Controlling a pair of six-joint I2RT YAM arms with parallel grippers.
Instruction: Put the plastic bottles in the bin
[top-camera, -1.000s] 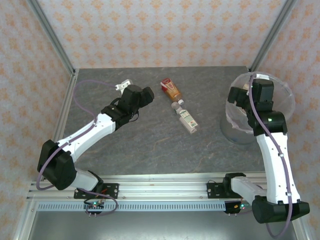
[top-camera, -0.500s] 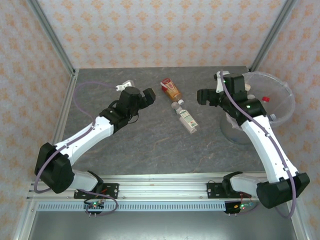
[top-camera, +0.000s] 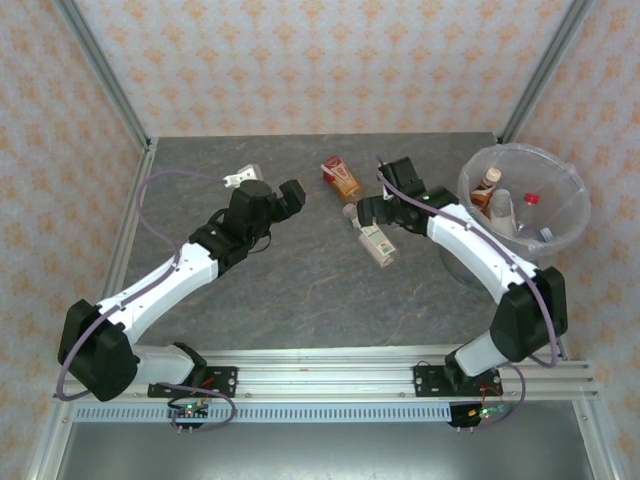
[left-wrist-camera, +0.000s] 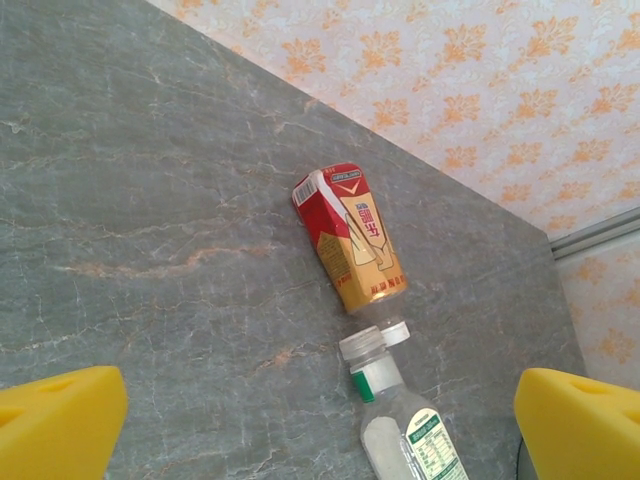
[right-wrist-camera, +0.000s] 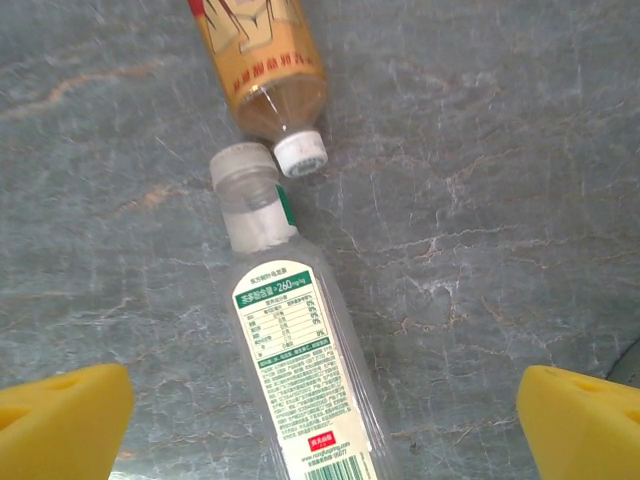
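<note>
Grey table (top-camera: 300, 290), white object (top-camera: 241, 176) well apart from bottles (top-camera: 378, 245)

Two bottles lay cap to cap on the grey surface (left-wrist-camera: 150, 250) beneath our right end effector.
We saw the red-and-orange labelled bottle (left-wrist-camera: 350, 240) with its white cap just beside the clear bottle (left-wrist-camera: 405, 430); our yellow fingers (left-wrist-camera: 60, 420) stood wide apart, gripping nothing, below the patterned wall (left-wrist-camera: 480, 90).
</note>
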